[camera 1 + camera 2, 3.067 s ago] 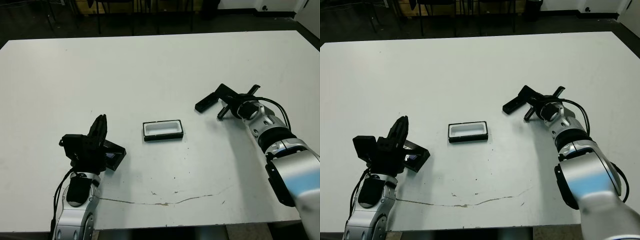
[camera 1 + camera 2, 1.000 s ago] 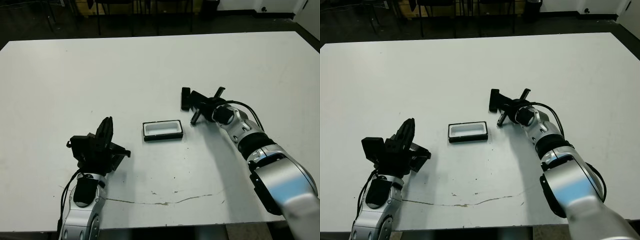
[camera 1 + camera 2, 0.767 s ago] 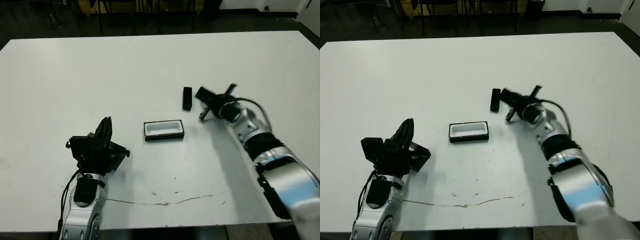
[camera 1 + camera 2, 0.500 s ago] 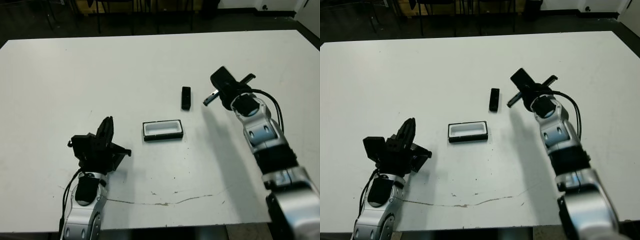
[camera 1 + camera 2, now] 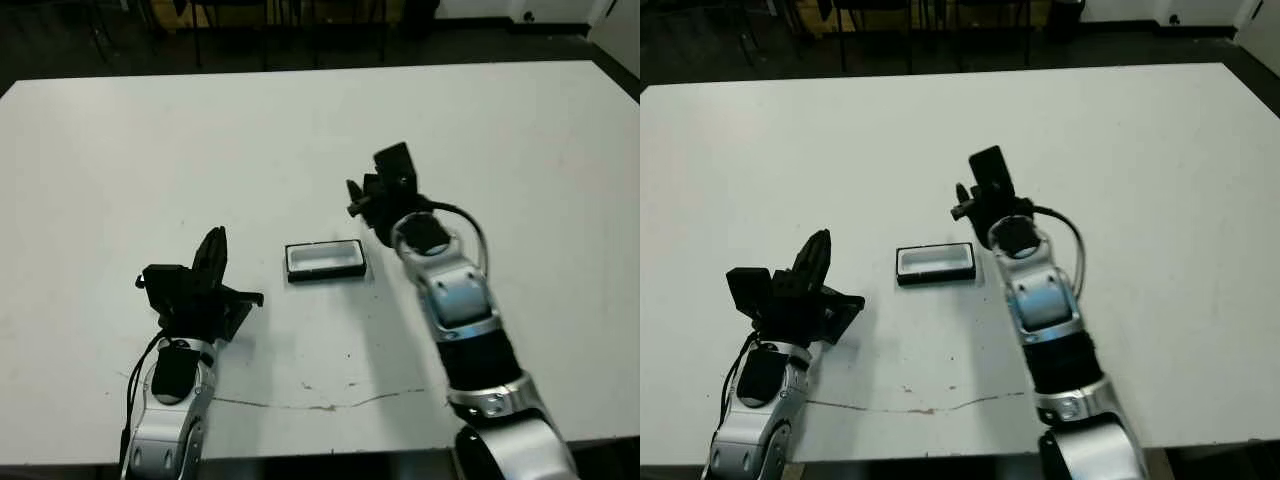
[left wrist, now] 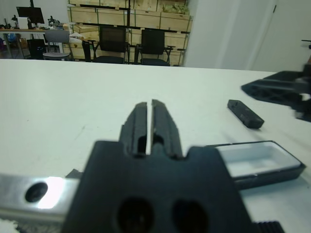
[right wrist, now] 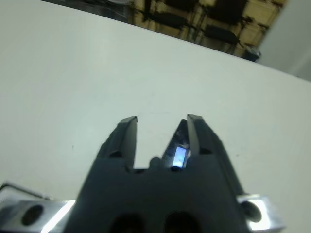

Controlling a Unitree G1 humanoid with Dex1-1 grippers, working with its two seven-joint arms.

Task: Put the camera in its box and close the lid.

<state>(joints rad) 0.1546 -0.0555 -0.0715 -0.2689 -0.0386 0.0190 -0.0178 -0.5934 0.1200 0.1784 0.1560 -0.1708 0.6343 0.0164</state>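
The small shallow rectangular box (image 5: 324, 259), black outside and lined white, sits open near the middle of the white table (image 5: 150, 150), a little toward the near edge. The slim black bar-shaped camera (image 6: 245, 113) lies flat on the table just beyond the box's far right corner, apart from the box and outside it. The right gripper (image 7: 160, 121) of two black fingers is still above the camera with its fingers spread. In the right wrist view the camera shows in the gap between them, partly behind one finger, with its small bluish-white glint facing the lens. The left wrist view shows the bar lying on the tabletop (with the black gripper above it, not lifting it). The left gripper (image 6: 147, 107) stands toward the near left corner of the table, well apart from the box, its fingers pressed almost together with only a thin slit between them and nothing visible in it. The flat black rectangular lid (image 5: 238, 306) shows as a dark panel just beside that gripper's body, partly hidden by it; whether it is touching cannot be told. A thin cracked line (image 5: 330, 405) runs across the table near its near edge. Black chairs (image 6: 112, 43) stand beyond the far edge.
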